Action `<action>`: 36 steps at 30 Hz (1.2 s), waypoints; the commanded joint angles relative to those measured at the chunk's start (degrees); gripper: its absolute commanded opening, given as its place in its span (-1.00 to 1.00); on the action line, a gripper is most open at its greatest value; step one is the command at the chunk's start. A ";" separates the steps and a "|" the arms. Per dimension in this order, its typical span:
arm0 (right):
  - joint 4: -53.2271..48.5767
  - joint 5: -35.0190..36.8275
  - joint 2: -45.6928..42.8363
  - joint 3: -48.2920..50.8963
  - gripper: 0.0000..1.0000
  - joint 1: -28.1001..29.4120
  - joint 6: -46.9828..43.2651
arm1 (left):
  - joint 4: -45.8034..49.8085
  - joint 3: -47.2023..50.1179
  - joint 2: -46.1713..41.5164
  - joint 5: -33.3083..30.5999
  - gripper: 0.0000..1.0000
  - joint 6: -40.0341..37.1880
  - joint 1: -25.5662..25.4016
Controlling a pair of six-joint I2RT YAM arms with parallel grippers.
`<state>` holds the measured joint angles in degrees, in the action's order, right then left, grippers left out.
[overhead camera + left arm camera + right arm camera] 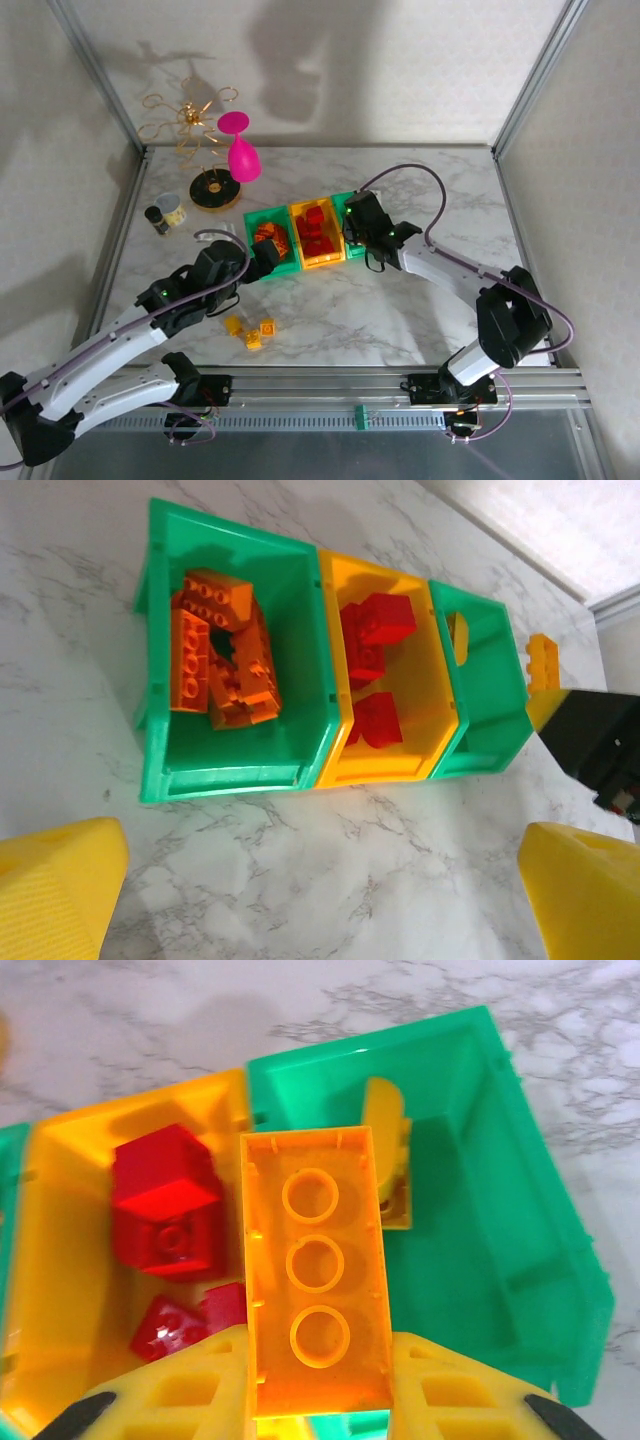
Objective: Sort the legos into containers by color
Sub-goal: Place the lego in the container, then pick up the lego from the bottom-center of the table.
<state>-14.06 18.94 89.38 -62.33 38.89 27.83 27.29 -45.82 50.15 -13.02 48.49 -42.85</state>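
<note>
While downturned, right tool (318, 1390) around brick (312, 1250).

This is a robotics lab test cell rather than a home. A marble-patterned tabletop (330, 310) is boxed in by plain white walls (330, 60) and aluminium frame posts (100, 75). At six o'clock, an aluminium rail (330, 383) carries two robot arms (470, 280) trailing purple cables (420, 180). Unrelated props (240, 150) cluster at ten o'clock.

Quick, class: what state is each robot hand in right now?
Left hand: open, holding nothing.
Right hand: closed on a yellow-orange lego.
</note>
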 commanded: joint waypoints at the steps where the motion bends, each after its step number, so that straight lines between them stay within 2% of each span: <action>1: 0.04 3.32 4.85 -2.65 -0.47 -2.66 -1.72 | -4.45 -0.06 1.86 2.30 0.99 -3.68 0.50; 7: 1.52 3.24 10.69 -5.90 -0.42 -5.56 -3.23 | -6.45 -0.39 4.05 2.84 0.99 -4.71 0.49; 9: 1.05 2.57 12.15 -7.13 -0.36 -6.10 -3.37 | -6.42 -0.32 4.06 2.66 0.99 -4.88 0.49; 10: 1.17 2.01 12.43 -7.52 -0.26 -6.12 -3.96 | -6.28 -0.23 4.00 2.45 0.99 -5.06 0.51; 12: 2.02 0.61 12.08 -7.59 -0.11 -6.10 -4.88 | -5.62 -0.15 3.77 1.50 0.99 -5.15 0.49; 19: 2.55 -1.78 7.70 -6.02 0.06 -5.19 -6.19 | -5.10 0.20 2.32 0.47 0.99 -5.20 0.49; 24: 0.61 0.52 3.47 -4.80 0.13 -1.16 -6.98 | -3.81 0.83 0.22 -1.12 0.99 -4.26 0.51; 27: -0.54 -0.89 0.83 -3.58 0.17 0.65 -6.22 | -2.74 1.67 -0.97 -1.52 0.99 -4.03 0.51; 36: -0.76 -2.39 -5.66 2.50 0.34 12.66 -7.60 | 3.73 2.64 -3.88 -1.82 0.99 -0.36 0.53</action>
<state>-13.74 17.34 85.45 -61.76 48.99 21.50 27.09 -44.25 47.79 -13.34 46.22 -42.85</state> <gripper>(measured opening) 0.667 0.996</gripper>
